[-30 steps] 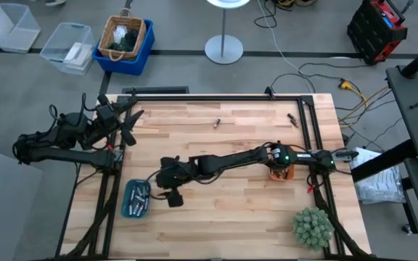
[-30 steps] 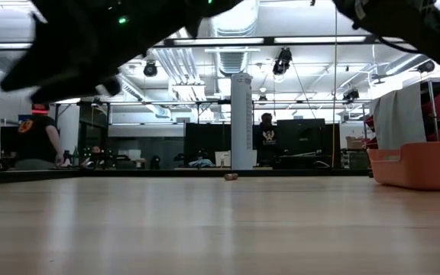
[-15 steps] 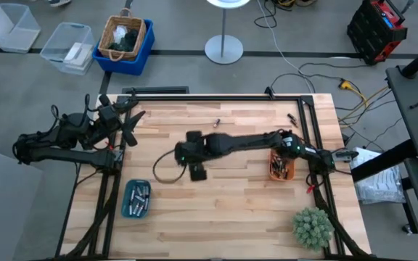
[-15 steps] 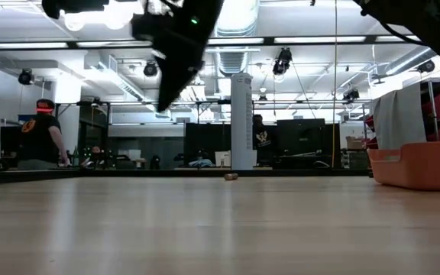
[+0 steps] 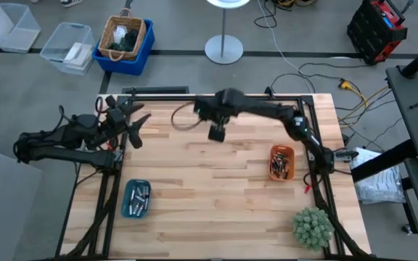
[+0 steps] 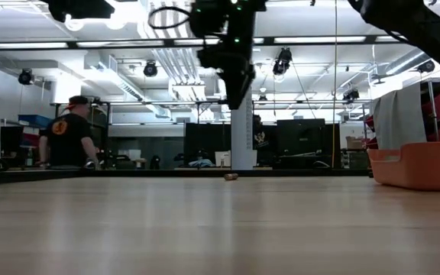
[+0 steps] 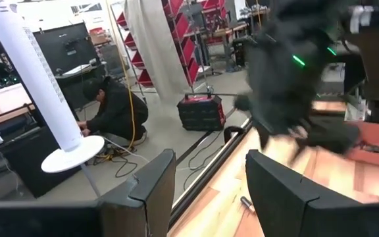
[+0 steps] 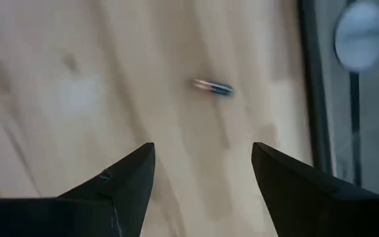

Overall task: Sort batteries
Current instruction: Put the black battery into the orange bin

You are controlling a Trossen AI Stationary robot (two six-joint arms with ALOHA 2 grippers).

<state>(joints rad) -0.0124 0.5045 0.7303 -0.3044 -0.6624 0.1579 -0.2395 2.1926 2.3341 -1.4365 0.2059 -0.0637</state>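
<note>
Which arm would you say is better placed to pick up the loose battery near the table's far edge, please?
Right. The right gripper hangs open over the far edge, with the loose battery just ahead of its fingers. The left gripper waits at the table's left edge, farther off.

Two dark jointed arms with looping black cables, green indicator light on the right

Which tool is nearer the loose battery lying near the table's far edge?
Right. The right tool hovers open above the battery; the left tool waits at the table's left edge.
</note>
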